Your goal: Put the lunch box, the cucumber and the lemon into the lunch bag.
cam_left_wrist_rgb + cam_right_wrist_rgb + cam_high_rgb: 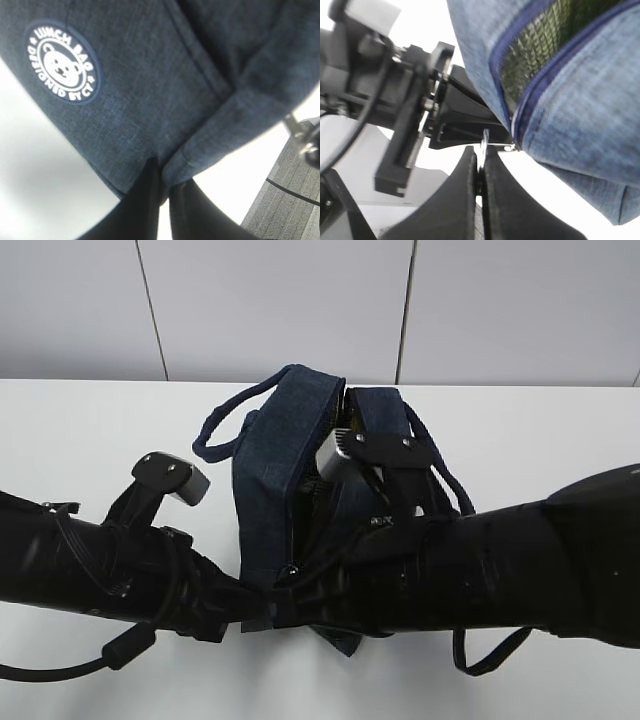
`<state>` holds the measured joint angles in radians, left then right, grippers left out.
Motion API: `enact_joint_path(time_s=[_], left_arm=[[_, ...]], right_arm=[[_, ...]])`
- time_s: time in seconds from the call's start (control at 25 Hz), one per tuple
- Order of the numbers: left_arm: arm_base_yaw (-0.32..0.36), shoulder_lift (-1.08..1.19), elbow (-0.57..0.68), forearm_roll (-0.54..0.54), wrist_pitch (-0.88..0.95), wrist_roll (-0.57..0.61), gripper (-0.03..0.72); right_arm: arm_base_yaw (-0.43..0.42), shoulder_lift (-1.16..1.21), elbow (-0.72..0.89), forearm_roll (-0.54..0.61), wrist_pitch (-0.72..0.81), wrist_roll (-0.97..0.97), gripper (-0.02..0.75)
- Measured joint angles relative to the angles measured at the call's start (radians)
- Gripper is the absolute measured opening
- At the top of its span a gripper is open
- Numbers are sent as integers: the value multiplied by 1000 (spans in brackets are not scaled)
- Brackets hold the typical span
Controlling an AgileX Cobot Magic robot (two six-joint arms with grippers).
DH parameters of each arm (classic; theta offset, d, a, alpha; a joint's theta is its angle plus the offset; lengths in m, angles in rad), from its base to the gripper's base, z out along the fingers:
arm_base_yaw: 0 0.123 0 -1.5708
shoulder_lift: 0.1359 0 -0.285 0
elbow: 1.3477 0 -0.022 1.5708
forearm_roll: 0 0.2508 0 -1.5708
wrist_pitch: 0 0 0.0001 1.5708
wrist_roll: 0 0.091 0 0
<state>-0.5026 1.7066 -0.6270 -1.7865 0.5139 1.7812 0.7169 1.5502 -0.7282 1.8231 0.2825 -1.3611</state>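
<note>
The dark navy lunch bag (265, 480) stands in the middle of the white table, its round white logo (61, 62) facing the left wrist view. My left gripper (164, 167) is shut on a fold of fabric at the bag's near lower corner. My right gripper (481, 150) is shut on the zipper's metal ring pull (485, 137) at the bag's near end. The zip (520, 85) gapes a little, and a greenish textured surface shows inside; I cannot tell what it is. The lunch box, the cucumber and the lemon are out of view.
Both black arms (100, 570) meet in front of the bag and hide its near end. A loop handle (215, 435) lies at the bag's left and another (485, 655) hangs at the right. A pale panelled wall (300, 300) bounds the table's far edge.
</note>
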Motion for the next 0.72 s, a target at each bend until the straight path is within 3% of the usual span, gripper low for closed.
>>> enact_joint_path(time_s=[0.72], left_arm=[[0,0,0,2,-7,0,-8]], right_arm=[[0,-129,6,0,-24,38,0]])
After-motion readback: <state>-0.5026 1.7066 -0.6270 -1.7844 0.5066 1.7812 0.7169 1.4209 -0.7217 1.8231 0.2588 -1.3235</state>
